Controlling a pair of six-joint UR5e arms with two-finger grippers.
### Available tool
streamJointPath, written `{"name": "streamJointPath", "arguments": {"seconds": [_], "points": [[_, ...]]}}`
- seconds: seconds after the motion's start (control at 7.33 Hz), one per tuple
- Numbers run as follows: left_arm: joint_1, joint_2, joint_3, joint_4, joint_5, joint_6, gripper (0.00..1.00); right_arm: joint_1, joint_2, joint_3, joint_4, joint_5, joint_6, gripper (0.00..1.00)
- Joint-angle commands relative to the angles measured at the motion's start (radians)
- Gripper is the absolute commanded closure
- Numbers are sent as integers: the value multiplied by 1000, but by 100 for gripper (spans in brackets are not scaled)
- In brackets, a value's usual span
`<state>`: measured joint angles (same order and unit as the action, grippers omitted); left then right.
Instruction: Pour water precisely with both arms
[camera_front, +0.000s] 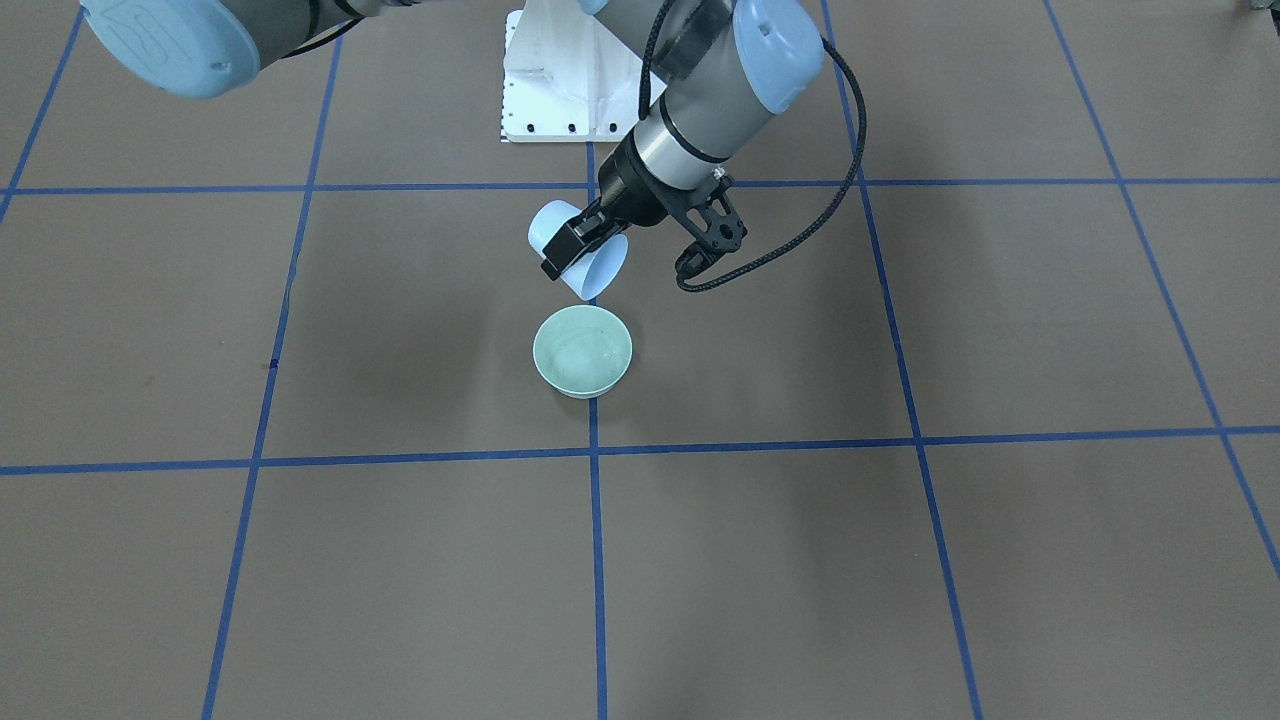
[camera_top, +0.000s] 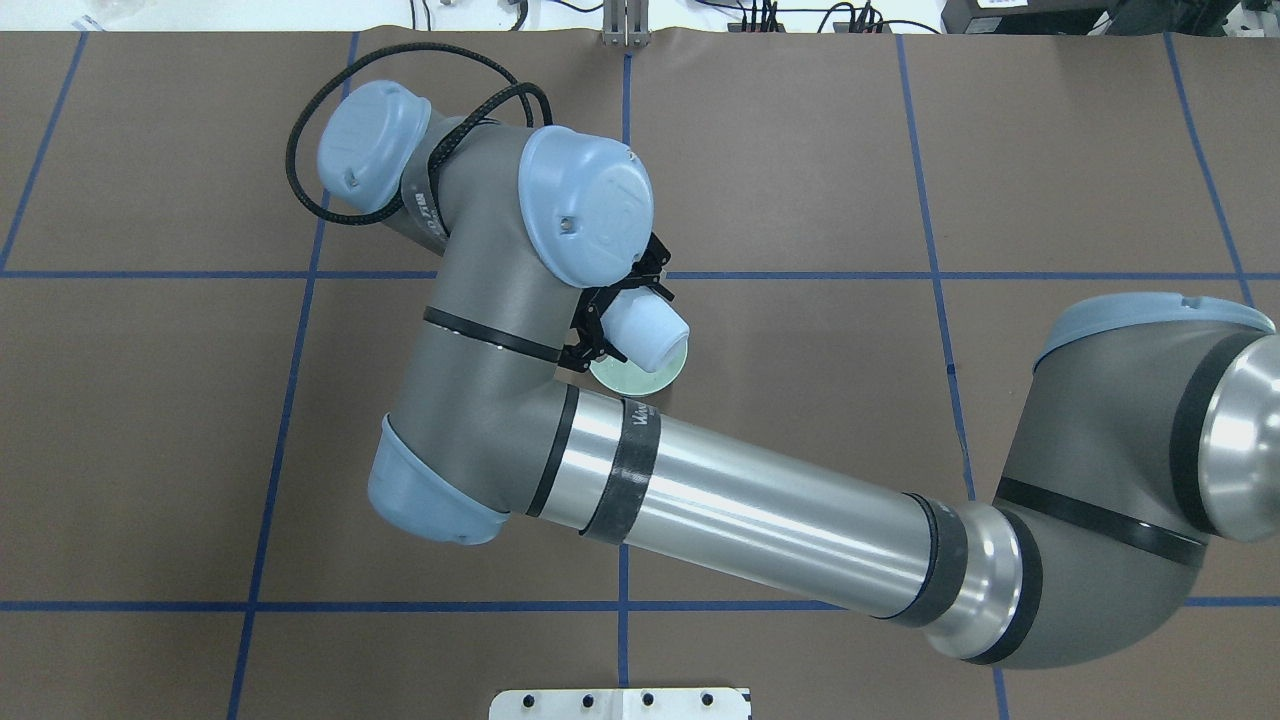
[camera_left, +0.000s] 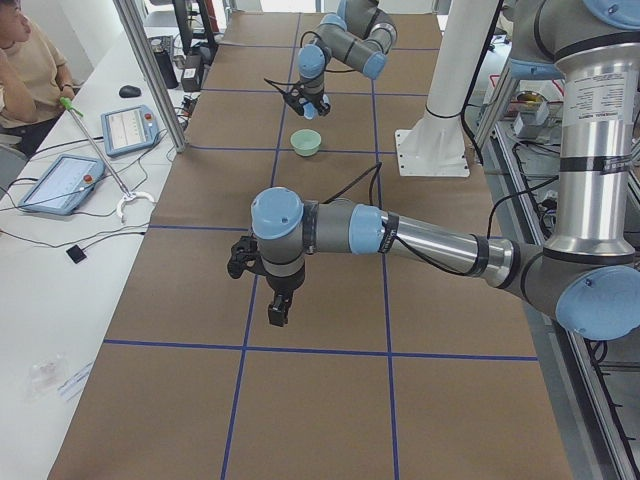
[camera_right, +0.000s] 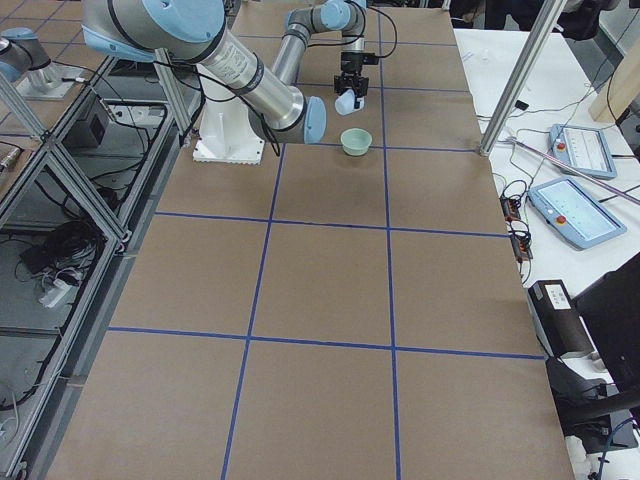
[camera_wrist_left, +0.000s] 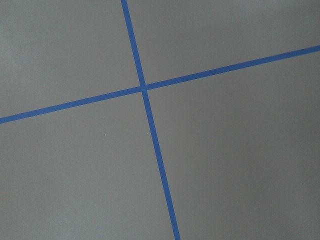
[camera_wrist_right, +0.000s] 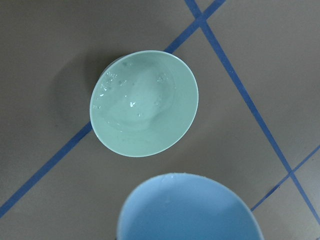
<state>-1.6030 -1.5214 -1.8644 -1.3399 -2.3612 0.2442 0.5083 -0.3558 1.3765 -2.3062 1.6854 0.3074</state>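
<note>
My right gripper (camera_front: 573, 250) is shut on a light blue cup (camera_front: 603, 268), tilted with its mouth down toward a pale green bowl (camera_front: 600, 380) just below it. In the overhead view the cup (camera_top: 650, 330) hangs over the bowl (camera_top: 645, 382). The right wrist view shows the cup's rim (camera_wrist_right: 190, 210) near the bowl (camera_wrist_right: 170, 130), and water (camera_wrist_right: 131, 104) in the bowl shows as droplets and glints. My left gripper (camera_left: 276, 312) hangs above bare table far from the bowl (camera_left: 306, 142). I cannot tell whether it is open or shut.
The white pedestal (camera_front: 550, 90) stands behind the bowl. A seated operator (camera_left: 25, 60), two teach pendants (camera_left: 60, 180) and an aluminium post (camera_left: 150, 70) are along the table's far side. Blue tape lines (camera_wrist_left: 145, 87) cross the brown table.
</note>
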Motion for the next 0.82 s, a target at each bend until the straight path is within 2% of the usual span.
{"name": "streamJointPath", "arguments": {"seconds": [0.0, 0.27, 0.41, 0.68], "points": [[2, -5, -15, -5, -38, 1, 0, 71, -108, 146, 147, 34, 48, 100], [6, -31, -13, -34, -63, 4, 0, 120, -272, 347, 256, 36, 183, 100], [8, -39, -12, -95, -64, 4, 0, 154, -323, 407, 292, 45, 205, 100], [11, -42, -12, -238, -84, -55, 0, 235, -397, 423, 429, 82, 269, 100]]}}
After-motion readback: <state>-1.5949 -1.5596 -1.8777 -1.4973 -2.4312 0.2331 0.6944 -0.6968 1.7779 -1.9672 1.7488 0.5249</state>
